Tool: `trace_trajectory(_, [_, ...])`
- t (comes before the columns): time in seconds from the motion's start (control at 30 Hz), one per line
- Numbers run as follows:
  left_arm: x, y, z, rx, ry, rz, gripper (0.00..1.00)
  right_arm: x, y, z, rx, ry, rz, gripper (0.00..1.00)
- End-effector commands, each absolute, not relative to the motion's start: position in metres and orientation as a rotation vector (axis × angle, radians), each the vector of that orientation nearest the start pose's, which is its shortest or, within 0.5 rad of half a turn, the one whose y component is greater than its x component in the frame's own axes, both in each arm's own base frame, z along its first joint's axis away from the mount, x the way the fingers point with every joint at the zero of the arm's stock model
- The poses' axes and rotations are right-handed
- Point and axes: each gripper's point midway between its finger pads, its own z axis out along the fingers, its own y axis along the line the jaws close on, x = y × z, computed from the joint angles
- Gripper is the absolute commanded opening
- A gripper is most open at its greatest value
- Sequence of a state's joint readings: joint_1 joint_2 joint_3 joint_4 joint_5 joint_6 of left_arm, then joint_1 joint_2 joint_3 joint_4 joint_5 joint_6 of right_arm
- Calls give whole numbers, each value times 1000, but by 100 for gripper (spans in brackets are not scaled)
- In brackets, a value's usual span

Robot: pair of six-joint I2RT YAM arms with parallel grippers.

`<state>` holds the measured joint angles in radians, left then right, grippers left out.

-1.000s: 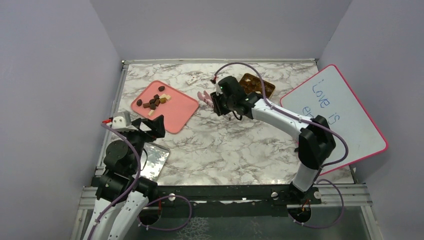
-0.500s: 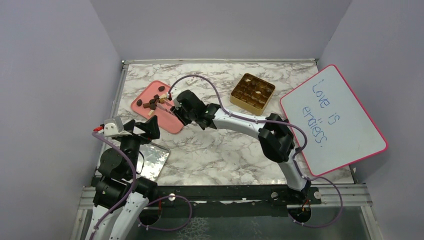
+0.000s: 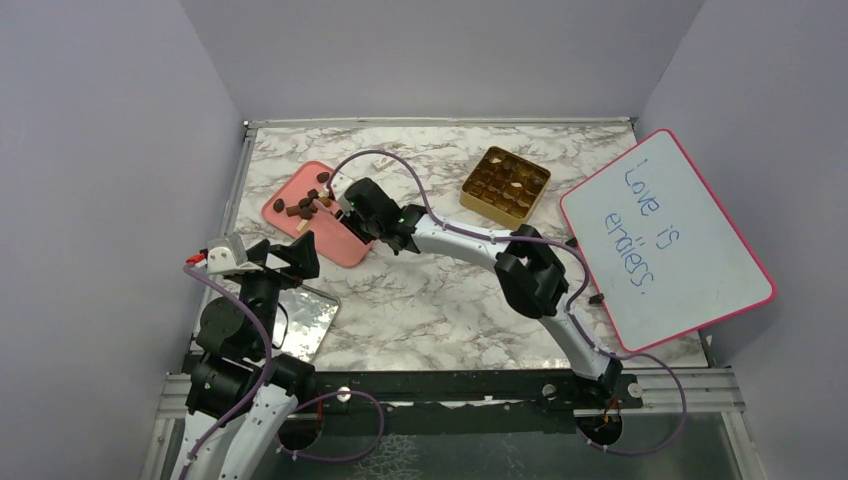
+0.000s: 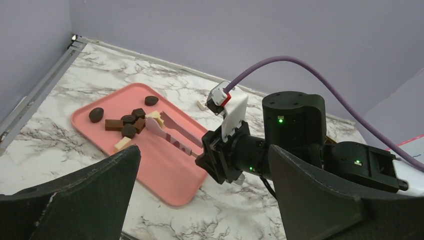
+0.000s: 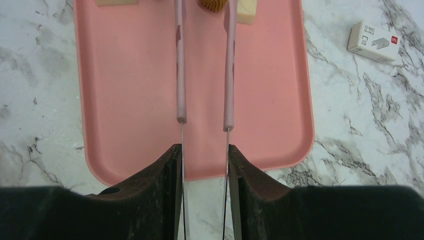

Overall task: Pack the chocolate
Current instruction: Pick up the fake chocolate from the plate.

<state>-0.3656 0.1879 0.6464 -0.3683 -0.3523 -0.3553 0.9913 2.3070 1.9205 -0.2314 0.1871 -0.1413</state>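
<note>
The chocolate lies as several small pieces, mostly dark brown with some cream, at the far end of a pink tray. My right gripper reaches over the tray's near half, shut on the pink tweezers. The tweezers' two arms stand apart and point at the pile. In the right wrist view a tan ridged piece sits between the tips at the top edge; contact cannot be told. My left gripper hovers open near the tray's near-left corner, holding nothing. The left wrist view shows the chocolate and tweezers.
A square gold box with gridded compartments stands at the back right of the table. A pink-framed whiteboard leans at the right. A small white carton lies just past the tray. A shiny foil sheet lies under the left arm.
My right arm has swung left from beside the gold box to over the pink tray, carrying the tweezers. The left gripper has shifted slightly and stays open.
</note>
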Motion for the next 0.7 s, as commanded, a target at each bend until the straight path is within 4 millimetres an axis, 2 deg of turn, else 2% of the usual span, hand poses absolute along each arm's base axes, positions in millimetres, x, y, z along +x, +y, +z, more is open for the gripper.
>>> trace_trajectory(0.0, [201,-24,312,-295,1450,-318,99,390,511,108,-1061,1841,243,40])
trace_trajectory(0.2, [201,-24,312,-295,1450,-318,99,395,513,94,-1080,1863,207,40])
trace_trajectory(0.67, [200,-22,313,-299,1444,-317,99,403,514,82,-1086,1886,158,40])
